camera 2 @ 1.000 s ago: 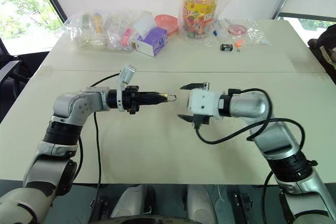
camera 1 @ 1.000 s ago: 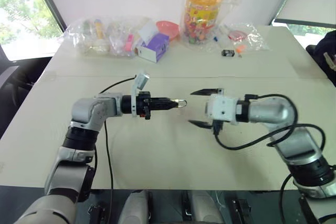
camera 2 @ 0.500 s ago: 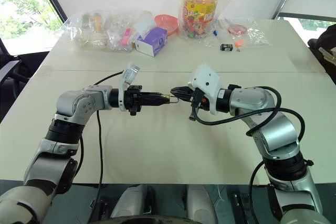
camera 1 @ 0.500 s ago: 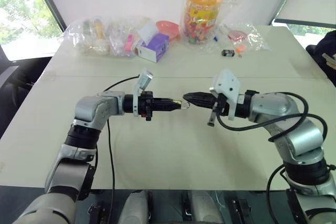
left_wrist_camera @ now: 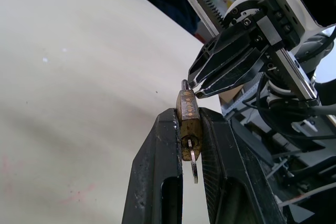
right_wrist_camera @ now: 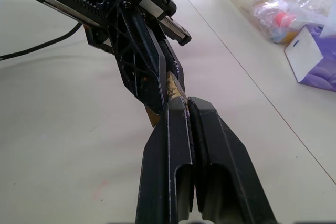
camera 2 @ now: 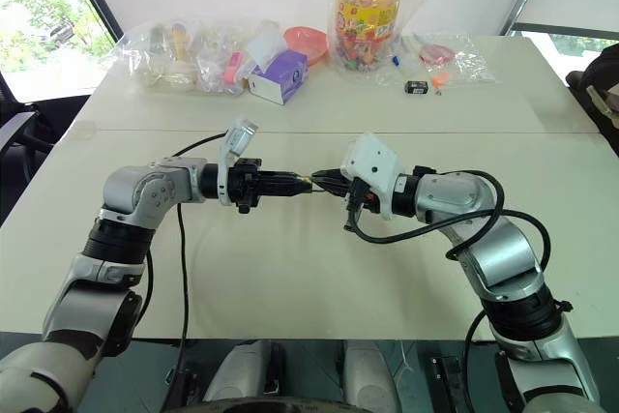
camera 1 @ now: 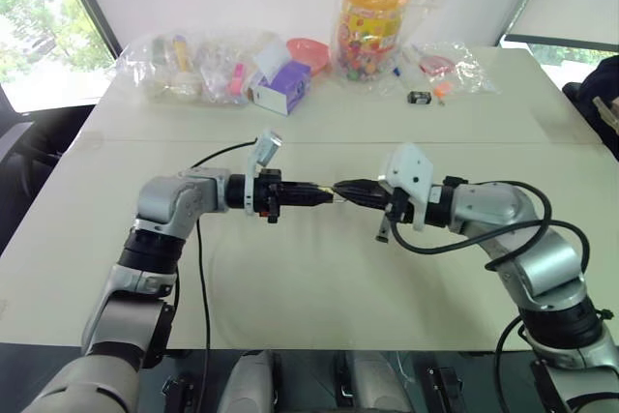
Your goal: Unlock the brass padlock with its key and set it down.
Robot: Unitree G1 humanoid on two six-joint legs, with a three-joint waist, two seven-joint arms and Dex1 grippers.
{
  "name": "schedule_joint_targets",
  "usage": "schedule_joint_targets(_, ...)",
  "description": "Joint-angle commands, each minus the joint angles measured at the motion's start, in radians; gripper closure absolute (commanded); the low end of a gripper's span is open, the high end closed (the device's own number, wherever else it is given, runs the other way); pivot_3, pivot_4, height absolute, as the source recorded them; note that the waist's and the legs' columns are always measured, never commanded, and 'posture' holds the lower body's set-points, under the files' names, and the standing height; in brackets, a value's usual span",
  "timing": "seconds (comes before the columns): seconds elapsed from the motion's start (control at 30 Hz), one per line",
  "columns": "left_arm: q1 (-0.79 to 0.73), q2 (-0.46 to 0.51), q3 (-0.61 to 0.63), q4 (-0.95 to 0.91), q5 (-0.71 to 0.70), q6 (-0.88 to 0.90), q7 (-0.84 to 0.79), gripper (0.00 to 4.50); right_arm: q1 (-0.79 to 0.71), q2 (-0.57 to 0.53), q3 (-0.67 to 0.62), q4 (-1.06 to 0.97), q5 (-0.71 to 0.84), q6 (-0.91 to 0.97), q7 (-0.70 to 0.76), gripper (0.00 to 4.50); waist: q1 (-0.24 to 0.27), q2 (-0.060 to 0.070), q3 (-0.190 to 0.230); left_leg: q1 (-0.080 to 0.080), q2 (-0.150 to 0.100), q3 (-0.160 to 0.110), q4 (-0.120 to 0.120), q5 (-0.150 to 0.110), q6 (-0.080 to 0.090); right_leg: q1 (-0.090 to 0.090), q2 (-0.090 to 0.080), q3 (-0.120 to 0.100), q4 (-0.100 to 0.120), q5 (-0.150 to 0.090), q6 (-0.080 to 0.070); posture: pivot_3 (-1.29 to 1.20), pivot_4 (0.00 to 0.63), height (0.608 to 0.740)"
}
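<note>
The left gripper point(left_wrist_camera: 190, 129) was clamped on the brass padlock point(left_wrist_camera: 188, 121), which was pinched between its two black fingers above the middle of the table, body sticking out past the fingertips with a small key stuck in the keyhole end. The right gripper point(right_wrist_camera: 178, 111) was pressed fully together, tip to tip with the left one, its fingertips right at the shackle end of the lock; whether anything was actually gripped there couldn't be made out. Both arms were held roughly level over the cream table point(camera 1: 290, 278), pointed at each other, elbows out to the sides. Further back, a pile of clear plastic bags point(camera 1: 193, 65), a purple box point(camera 1: 283, 87), an orange-lidded jar point(camera 1: 374, 16) and a small black item point(camera 1: 420, 98) were lined up along the far edge, with windows seen at both corners of the room.
</note>
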Motion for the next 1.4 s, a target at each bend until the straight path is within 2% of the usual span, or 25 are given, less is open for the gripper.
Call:
schedule_joint_targets(0.03, -0.033, 0.006, 0.037, -0.075, -0.057, 0.001, -0.030, 4.50, 0.016, -0.018, 0.007, 0.047, -0.036, -0.019, -0.006, 4.43, 0.000, 0.000, 0.000, 0.000, 0.000, 0.000, 0.000, 0.000, 0.000, 0.000, 0.000, 0.000, 0.000, 0.000, 0.000, 0.00, 0.150, 0.740)
schedule_joint_targets(0.47, -0.021, 0.016, 0.049, -0.102, -0.083, 0.015, -0.006, 4.50, 0.038, -0.020, 0.012, 0.088, -0.069, -0.062, 0.005, 4.43, 0.000, 0.000, 0.000, 0.000, 0.000, 0.000, 0.000, 0.000, 0.000, 0.000, 0.000, 0.000, 0.000, 0.000, 0.000, 0.00, 0.150, 0.740)
schedule_joint_targets(0.63, -0.010, -0.019, 0.014, -0.054, -0.015, -0.051, 0.053, 4.50, 0.125, -0.095, 0.000, 0.029, -0.102, -0.063, 0.014, 4.43, 0.009, 0.000, 0.000, -0.001, 0.000, 0.000, 0.000, 0.000, 0.000, 0.000, -0.001, 0.000, 0.000, 0.000, 0.000, 0.00, 0.150, 0.740)
schedule_joint_targets(0.8, -0.010, -0.134, -0.041, 0.077, 0.093, -0.144, 0.156, 4.50, 0.302, -0.185, -0.106, -0.072, -0.114, -0.040, -0.019, 4.43, 0.025, 0.000, 0.000, -0.001, -0.002, 0.000, 0.000, 0.000, 0.001, 0.000, -0.001, 0.000, -0.001, 0.000, 0.000, 0.00, 0.150, 0.740)
schedule_joint_targets(1.0, -0.049, -0.253, -0.069, 0.265, 0.193, -0.249, 0.219, 4.50, 0.378, -0.179, -0.220, -0.176, -0.093, 0.040, -0.082, 4.43, 0.020, -0.001, 0.000, -0.001, -0.003, 0.000, 0.000, 0.000, 0.001, 0.000, 0.000, 0.000, -0.001, 0.000, 0.000, 0.00, 0.150, 0.740)
schedule_joint_targets(1.17, -0.093, -0.351, -0.084, 0.502, 0.315, -0.433, 0.294, 4.50, 0.410, -0.173, -0.264, -0.259, -0.092, 0.098, -0.126, 4.43, 0.024, -0.001, 0.000, 0.000, -0.003, -0.001, 0.000, 0.000, 0.001, 0.000, 0.002, 0.000, -0.001, 0.000, 0.000, 0.00, 0.150, 0.740)
schedule_joint_targets(1.23, -0.098, -0.360, -0.090, 0.544, 0.344, -0.471, 0.281, 3.48, 0.416, -0.174, -0.268, -0.280, -0.091, 0.113, -0.135, 4.50, 0.023, -0.001, 0.000, -0.001, -0.004, -0.001, 0.000, 0.000, 0.001, 0.000, 0.001, 0.000, -0.001, 0.000, 0.000, 0.00, 0.150, 0.740)
schedule_joint_targets(1.3, -0.103, -0.365, -0.080, 0.573, 0.359, -0.489, 0.281, 2.75, 0.420, -0.174, -0.270, -0.293, -0.091, 0.124, -0.141, 4.50, 0.024, -0.001, 0.000, -0.001, -0.004, -0.001, 0.000, 0.000, 0.001, 0.000, 0.001, 0.000, -0.001, 0.000, 0.000, 0.00, 0.150, 0.740)
schedule_joint_targets(1.4, -0.101, -0.357, -0.068, 0.587, 0.362, -0.487, 0.256, 1.15, 0.425, -0.172, -0.275, -0.309, -0.087, 0.136, -0.148, 4.50, 0.023, -0.001, 0.000, 0.000, -0.005, -0.001, 0.000, 0.000, 0.001, 0.001, 0.000, 0.000, -0.001, 0.000, 0.000, 0.00, 0.150, 0.740)
